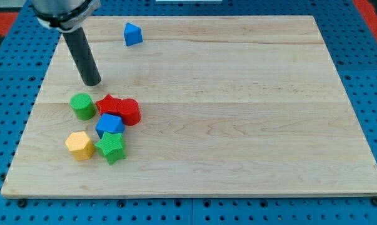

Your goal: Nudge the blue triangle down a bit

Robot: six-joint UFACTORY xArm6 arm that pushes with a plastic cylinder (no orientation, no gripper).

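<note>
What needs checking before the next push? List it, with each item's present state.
1. Blue triangle in view, near the view's top: ok.
2. My tip above the triangle, ready to push down: not ok; it sits below and to the view's left.
3. My tip clear of the green cylinder: ok, a gap shows.
4. Board below the triangle free of blocks: ok.
5. Red blocks cluster away from the triangle's path: ok.

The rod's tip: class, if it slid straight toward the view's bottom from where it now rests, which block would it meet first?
Most likely the green round block, which sits just below my tip in the camera view. Depth is hard to judge, so it might only graze that block's right side.
</note>
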